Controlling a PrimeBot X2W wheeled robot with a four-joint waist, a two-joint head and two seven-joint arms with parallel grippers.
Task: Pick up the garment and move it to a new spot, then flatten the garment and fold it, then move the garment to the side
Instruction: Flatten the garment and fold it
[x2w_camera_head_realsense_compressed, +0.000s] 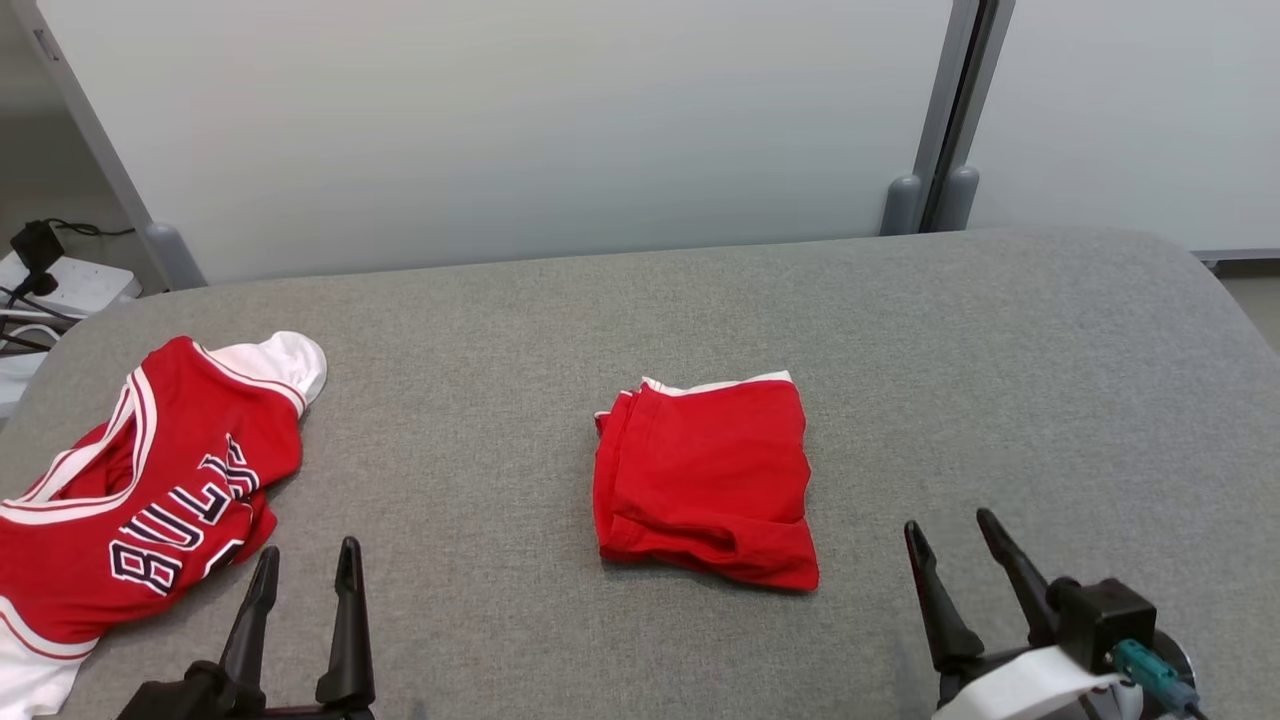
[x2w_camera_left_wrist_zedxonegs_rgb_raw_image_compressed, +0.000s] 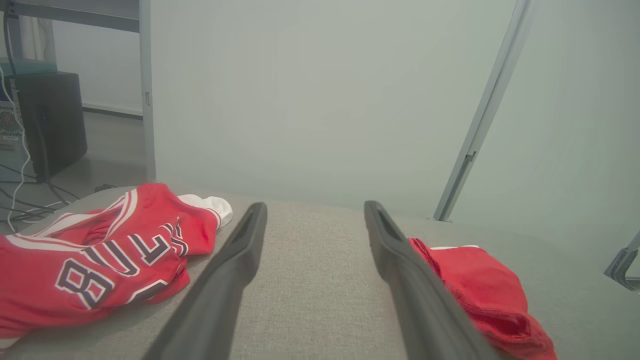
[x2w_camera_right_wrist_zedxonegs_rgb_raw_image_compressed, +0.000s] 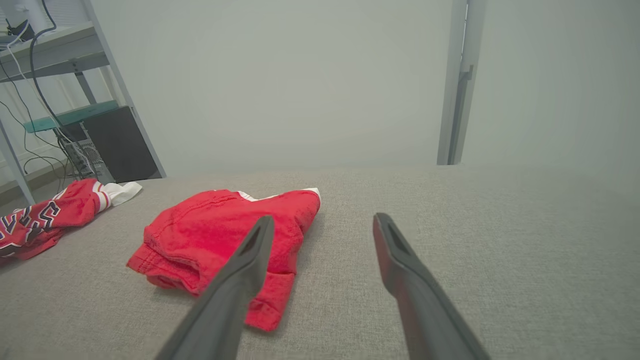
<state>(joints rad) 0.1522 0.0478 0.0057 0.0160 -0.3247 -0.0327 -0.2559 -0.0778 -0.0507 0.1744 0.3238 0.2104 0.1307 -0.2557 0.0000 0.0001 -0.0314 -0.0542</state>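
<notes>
Left gripper (x2w_camera_head_realsense_compressed: 308, 548) and right gripper (x2w_camera_head_realsense_compressed: 948, 520) hover low at the near edge, fingers spread apart, nothing held.
Between them, further up the grey table (x2w_camera_head_realsense_compressed: 1000, 380) and well apart from either, lies the red folded garment (x2w_camera_head_realsense_compressed: 705, 480). Its compact, squared shape suggests the folding is done and only the move to the side remains. A crumpled red jersey (x2w_camera_head_realsense_compressed: 150, 500) lies near the left gripper at the table's left edge, probably kept out of the working area.
</notes>
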